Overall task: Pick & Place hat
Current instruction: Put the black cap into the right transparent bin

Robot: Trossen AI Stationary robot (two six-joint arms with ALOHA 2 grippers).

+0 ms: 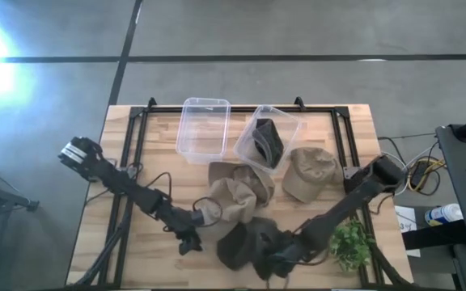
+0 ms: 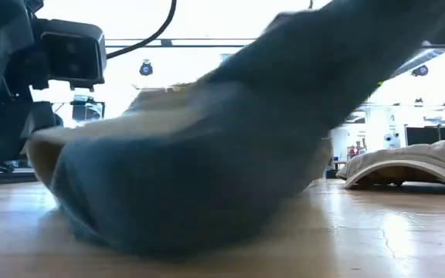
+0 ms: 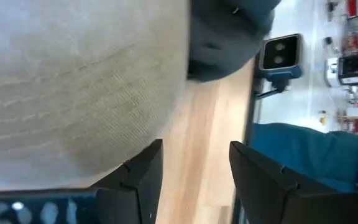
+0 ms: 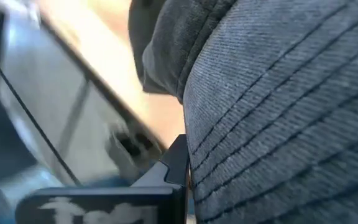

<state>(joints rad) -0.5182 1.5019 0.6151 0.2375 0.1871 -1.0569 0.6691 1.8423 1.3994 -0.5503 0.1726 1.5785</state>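
A dark grey hat (image 1: 245, 242) lies near the table's front edge, with my right gripper (image 1: 279, 260) shut on it at its right side. In the low view the hat (image 2: 207, 154) fills the foreground. A beige bucket hat (image 1: 237, 194) lies crumpled in the middle of the table. My left gripper (image 3: 194, 180) stands open just in front of and left of it, with bare wood between its fingers. A khaki cap (image 1: 310, 174) rests on the table to the right. Another dark hat (image 1: 269, 141) sits inside a clear bin (image 1: 257, 121). My right gripper pinches the dark grey hat by its stitched brim (image 4: 241, 155). One finger (image 4: 176, 165) shows against the brim's side, and the brim hides the other. The fingers slant down from the table's right. The held side rises toward the gripper, while the hat's lower part (image 2: 168, 232) stays on the table.
An empty clear bin (image 1: 205, 129) stands at the back beside the one with the hat. A green plant (image 1: 350, 242) sits at the front right, close to my right arm. Black frame rails (image 1: 136, 145) run along the table's sides and back.
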